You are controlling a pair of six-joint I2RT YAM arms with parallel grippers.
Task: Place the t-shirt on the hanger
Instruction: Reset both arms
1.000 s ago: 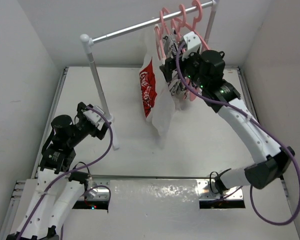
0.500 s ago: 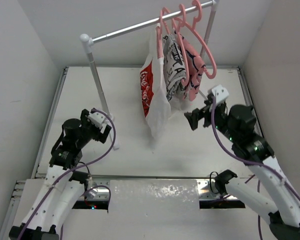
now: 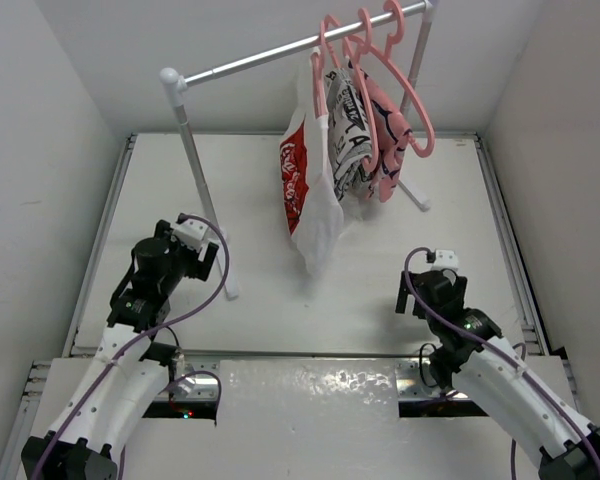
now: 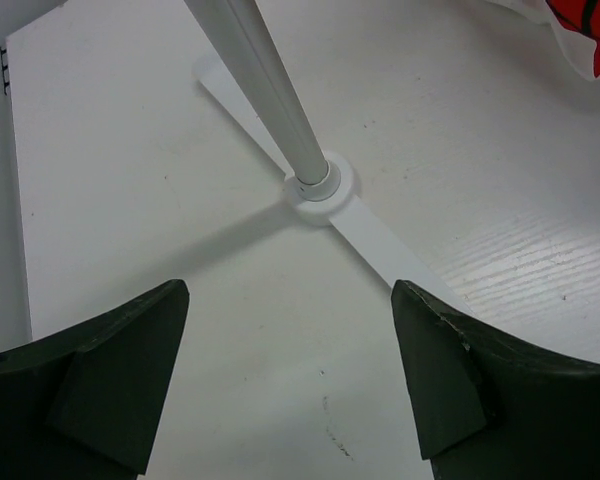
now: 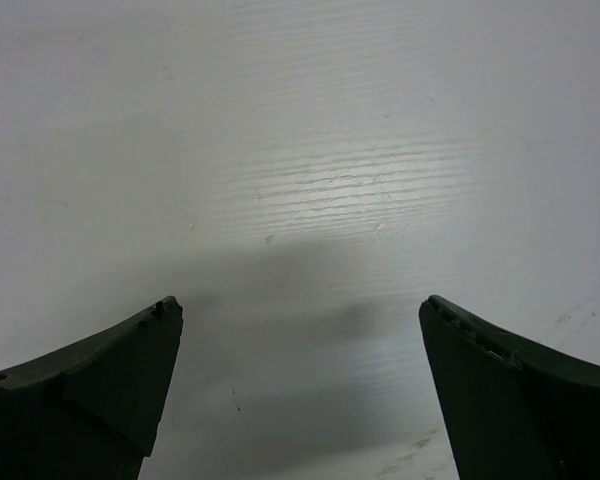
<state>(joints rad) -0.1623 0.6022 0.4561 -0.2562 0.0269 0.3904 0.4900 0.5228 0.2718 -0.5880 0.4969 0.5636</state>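
T-shirt [image 3: 298, 180] hanging, left hand [image 4: 288, 292], right hand [image 5: 300, 300] splayed

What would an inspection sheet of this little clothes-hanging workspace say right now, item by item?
Surface: white table, faint scuffs; the rack's feet stand on it.
Job's things: t-shirt hangs from the hanger, which is hooked on the rail.
Clutter: patterned garment and pink garment hang on the same rail, beside the t-shirt.
Grippers: left gripper open, empty, near the rack post; right gripper open, empty, over bare table.
Cables: purple cables run along both arms, clear of the clothes.
Surroundings: white walls on three sides.
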